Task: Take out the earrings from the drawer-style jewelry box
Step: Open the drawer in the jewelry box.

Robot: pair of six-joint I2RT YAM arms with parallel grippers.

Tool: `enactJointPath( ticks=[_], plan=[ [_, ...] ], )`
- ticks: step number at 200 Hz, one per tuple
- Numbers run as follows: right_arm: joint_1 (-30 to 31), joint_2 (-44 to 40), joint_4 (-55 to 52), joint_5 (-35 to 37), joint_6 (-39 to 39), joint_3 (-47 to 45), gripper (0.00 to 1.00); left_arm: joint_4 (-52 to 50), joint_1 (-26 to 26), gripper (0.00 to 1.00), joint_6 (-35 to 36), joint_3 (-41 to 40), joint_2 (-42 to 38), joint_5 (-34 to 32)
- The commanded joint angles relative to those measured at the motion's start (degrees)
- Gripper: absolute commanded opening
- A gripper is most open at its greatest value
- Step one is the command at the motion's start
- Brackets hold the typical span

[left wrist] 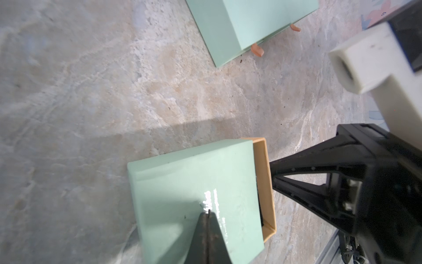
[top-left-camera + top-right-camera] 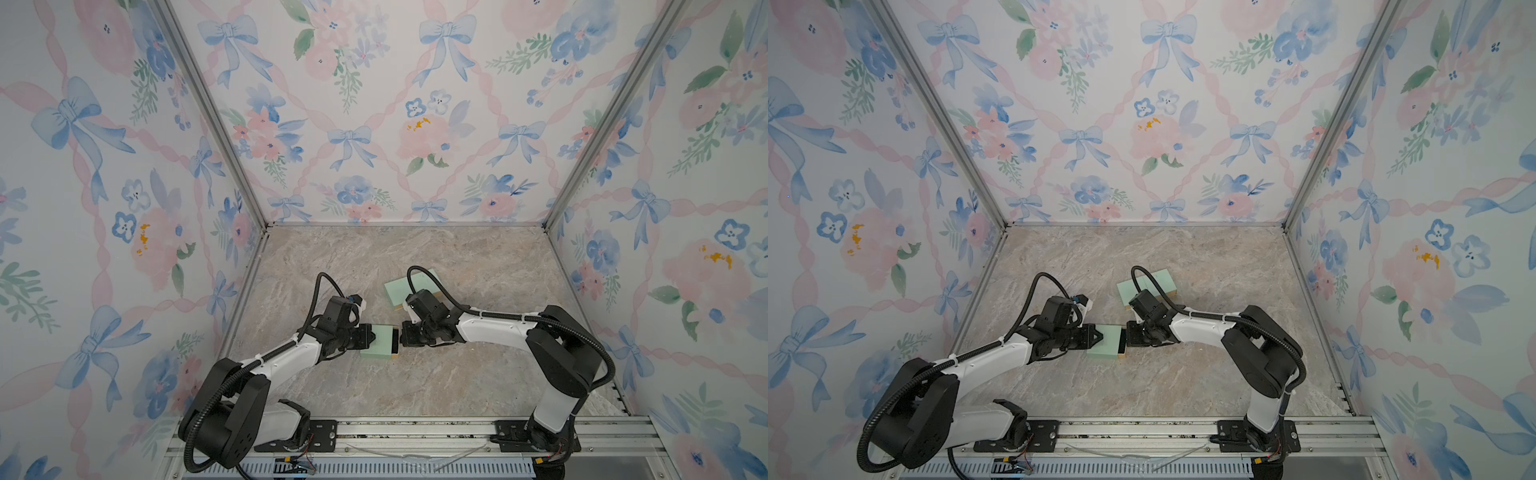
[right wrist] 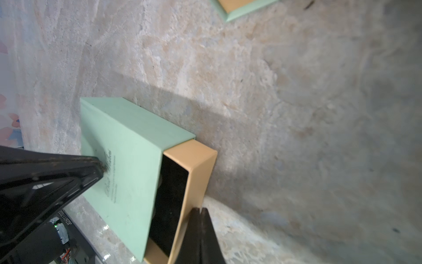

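My left gripper (image 1: 208, 213) is clenched tight, its tip pressed on top of the mint jewelry box (image 2: 380, 350), at the near middle of the tabletop (image 2: 415, 257). My right gripper (image 3: 201, 209) is clenched too, tip against the tan drawer (image 3: 198, 164), which pokes out on the box's right side. The earrings? (The drawer slot is too dark to tell.) A second mint box (image 2: 399, 291) sits farther back.

Can't see into the drawer (image 3: 197, 171), black shadow only. Can't read the script (image 3: 109, 176) on the mint sleeve (image 3: 132, 146), too blurred. Can only half see the second mint box (image 2: 395, 291) (image 2: 1167, 277) behind the right arm (image 2: 490, 328) in both top views; clipped at the edge (image 3: 237, 5) in the right wrist view.
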Motion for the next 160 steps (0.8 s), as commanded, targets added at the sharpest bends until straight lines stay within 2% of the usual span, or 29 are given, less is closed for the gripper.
enactJointPath(
  ticks=[1,160],
  plan=[
    [0.38,-1.49,-7.65,3.94,-1.02,0.51,0.00,-6.04,0.23,0.00,0.59,-1.88,1.94,-4.69],
    [-0.13,-3.02,-8.31,6.35,0.64,-1.70,0.00,-6.39,0.23,0.00,0.63,-2.24,3.39,-5.37]
  ],
)
